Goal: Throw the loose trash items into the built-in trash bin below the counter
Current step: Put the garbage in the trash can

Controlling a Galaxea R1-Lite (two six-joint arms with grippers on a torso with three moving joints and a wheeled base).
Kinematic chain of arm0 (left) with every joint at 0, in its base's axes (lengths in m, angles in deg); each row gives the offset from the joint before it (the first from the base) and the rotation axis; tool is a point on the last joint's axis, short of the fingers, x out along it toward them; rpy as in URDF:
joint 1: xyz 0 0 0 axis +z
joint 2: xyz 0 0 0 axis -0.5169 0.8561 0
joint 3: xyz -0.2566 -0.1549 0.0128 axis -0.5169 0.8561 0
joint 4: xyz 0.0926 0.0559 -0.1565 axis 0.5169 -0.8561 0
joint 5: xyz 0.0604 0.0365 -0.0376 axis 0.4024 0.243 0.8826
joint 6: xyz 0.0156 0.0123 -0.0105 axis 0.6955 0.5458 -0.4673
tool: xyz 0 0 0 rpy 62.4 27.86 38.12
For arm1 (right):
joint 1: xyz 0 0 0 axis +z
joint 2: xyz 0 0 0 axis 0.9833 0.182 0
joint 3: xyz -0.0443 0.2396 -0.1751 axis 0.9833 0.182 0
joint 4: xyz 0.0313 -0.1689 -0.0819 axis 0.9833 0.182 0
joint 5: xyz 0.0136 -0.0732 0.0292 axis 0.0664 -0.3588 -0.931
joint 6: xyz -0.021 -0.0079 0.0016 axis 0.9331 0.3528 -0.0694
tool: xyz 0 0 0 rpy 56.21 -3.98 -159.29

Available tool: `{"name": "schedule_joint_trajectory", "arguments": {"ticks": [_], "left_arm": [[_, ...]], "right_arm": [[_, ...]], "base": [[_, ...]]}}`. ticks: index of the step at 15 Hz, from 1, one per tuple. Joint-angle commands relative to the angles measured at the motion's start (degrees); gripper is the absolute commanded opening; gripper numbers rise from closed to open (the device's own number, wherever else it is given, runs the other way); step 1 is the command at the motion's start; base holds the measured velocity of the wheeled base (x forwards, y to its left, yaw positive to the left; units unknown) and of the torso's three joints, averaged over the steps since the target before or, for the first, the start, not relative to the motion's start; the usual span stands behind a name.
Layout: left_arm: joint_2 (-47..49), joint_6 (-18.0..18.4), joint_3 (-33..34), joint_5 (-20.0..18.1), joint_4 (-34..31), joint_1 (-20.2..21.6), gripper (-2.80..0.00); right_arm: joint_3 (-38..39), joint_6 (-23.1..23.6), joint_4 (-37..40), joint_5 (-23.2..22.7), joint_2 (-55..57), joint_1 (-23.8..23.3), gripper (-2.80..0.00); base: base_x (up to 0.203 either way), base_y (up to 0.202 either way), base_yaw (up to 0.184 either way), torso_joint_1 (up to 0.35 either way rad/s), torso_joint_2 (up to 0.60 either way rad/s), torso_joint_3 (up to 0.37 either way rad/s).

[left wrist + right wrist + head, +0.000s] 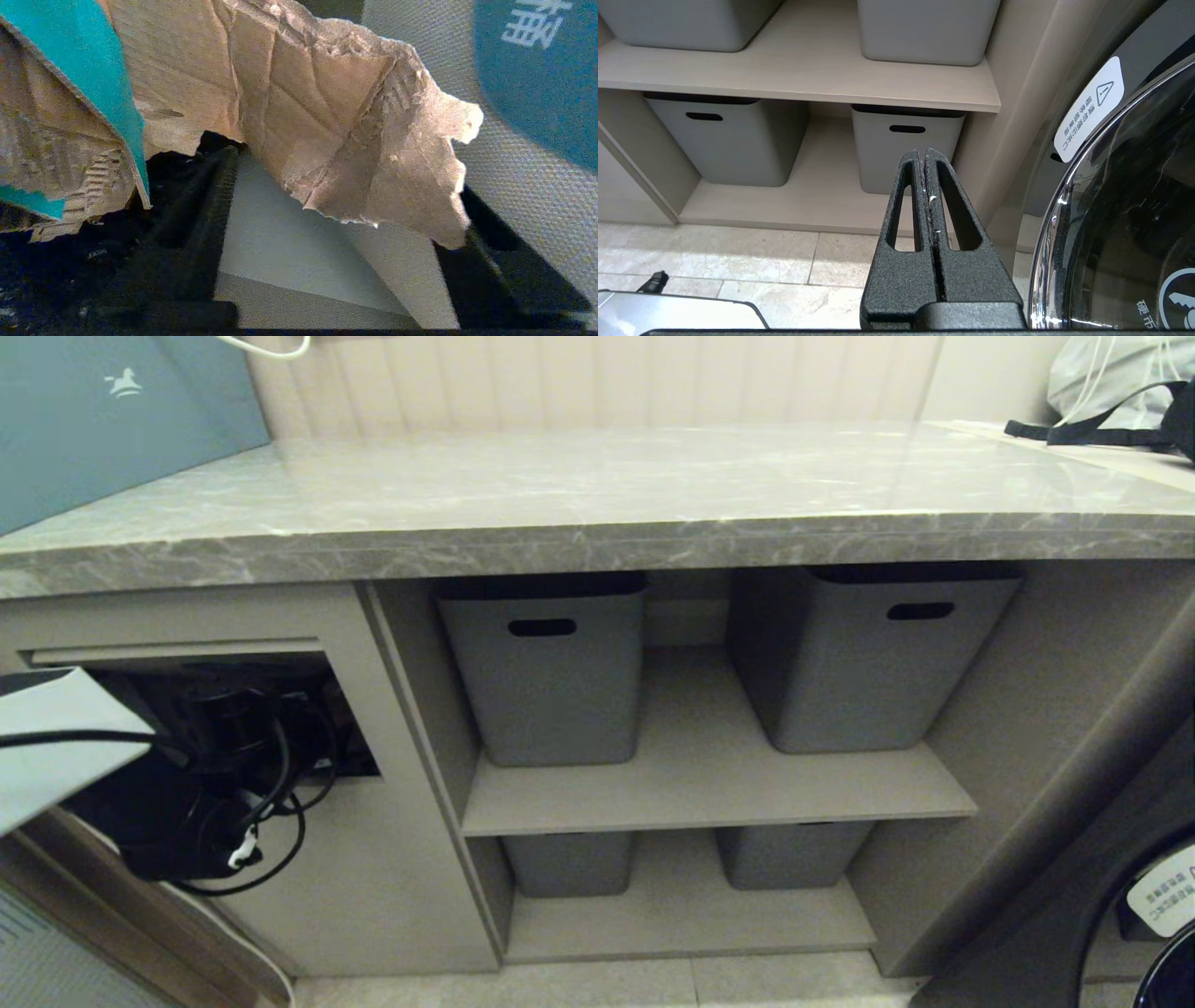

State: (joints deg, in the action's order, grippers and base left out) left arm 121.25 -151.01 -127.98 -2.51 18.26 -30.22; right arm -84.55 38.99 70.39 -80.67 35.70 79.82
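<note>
Here, torn turquoise card (pixel 299 112) right at the left hand (pixel 327 261), brown back showing, fingers (pixel 196 224) spread and letting go, so likely dropping inside the bin opening (pixel 215 728) under the surface (pixel 597 485). Bin contents unseen. Beyond, grey tubs (pixel 546 663) on shelves; right hand (pixel 928 186) clenched, empty, parked low.

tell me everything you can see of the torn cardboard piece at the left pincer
In the left wrist view, the torn cardboard piece fills most of the frame, close before the left pincer. It is brown corrugated board, creased and crumpled, with ragged, fraying edges and exposed fluting. One face is bright turquoise, showing at one side. It hangs over a pale grey surface, with the flap's blue bin icon beside it. Whether the fingers touch it cannot be told.
</note>
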Motion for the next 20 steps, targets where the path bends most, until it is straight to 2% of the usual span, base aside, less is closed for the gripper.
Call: {"name": "schedule_joint_trajectory", "arguments": {"ticks": [1,6,11,13,20], "left_arm": [[0.48,-0.46,-0.80,0.01,0.47,0.05,0.00],[1.29,-0.22,-1.73,0.01,0.67,0.06,0.00],[1.79,1.94,-2.78,-0.18,1.04,0.15,0.00],[2.14,1.62,-1.91,-0.08,5.58,0.15,0.00],[2.08,-1.36,-1.38,1.06,9.55,0.68,0.00]], "right_arm": [[0.00,0.04,-0.04,-0.03,-0.09,-0.04,-2.80],[0.00,0.04,-0.05,-0.03,-0.09,0.05,-2.80],[0.00,0.04,0.00,-0.03,-0.09,-0.04,-2.80],[0.00,0.04,0.01,-0.03,-0.09,-0.01,-2.80],[0.00,0.04,0.04,-0.03,-0.09,0.05,-2.80]], "base": [[0.000,0.000,0.000,0.000,0.00,0.000],[0.000,0.000,0.000,0.000,0.00,0.000],[0.000,0.000,0.000,0.000,0.00,0.000],[0.000,0.000,0.000,0.000,0.00,0.000],[0.000,0.000,0.000,0.000,0.00,0.000]]}}
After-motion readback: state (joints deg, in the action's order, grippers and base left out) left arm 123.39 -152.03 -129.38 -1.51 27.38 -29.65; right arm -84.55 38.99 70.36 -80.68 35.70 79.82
